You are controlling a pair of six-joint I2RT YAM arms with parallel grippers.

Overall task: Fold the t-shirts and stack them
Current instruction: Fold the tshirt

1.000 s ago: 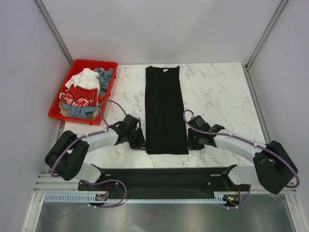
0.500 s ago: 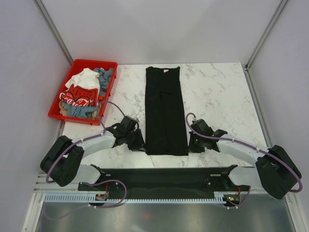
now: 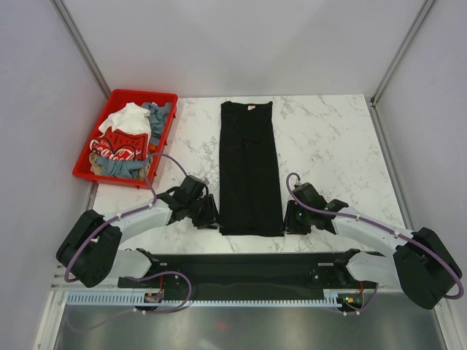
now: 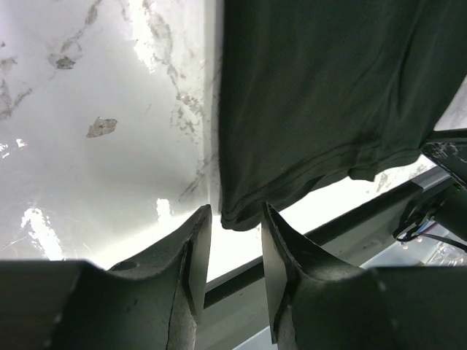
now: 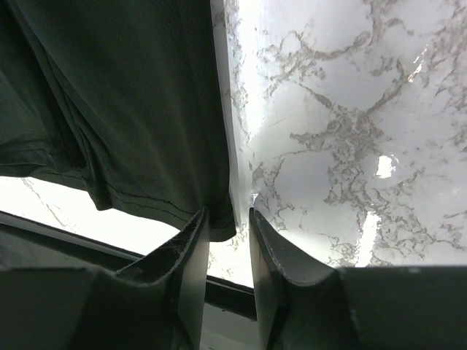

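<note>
1. The black t-shirt [image 3: 248,168] lies flat at the centre of the table [image 3: 328,138] as a long narrow strip. It runs from 12 to 6 o'clock, with the neck label at 12.
2. The left gripper [image 4: 235,213] sits at the strip's 7 o'clock hem corner. Its jaws are narrowly apart, with the cloth corner at their mouth and not clamped.
3. The right gripper [image 5: 228,213] sits at the 5 o'clock corner in the same state.
4. Judged progress: the lengthwise folds are done and the crosswise fold is not yet made.
5. The white tee [image 3: 128,120], the red Coca-Cola tee [image 3: 117,146] and the grey-blue tee [image 3: 157,113] lie crumpled in the red bin [image 3: 142,93] at 10 o'clock. None is folded, and no stack exists.
</note>
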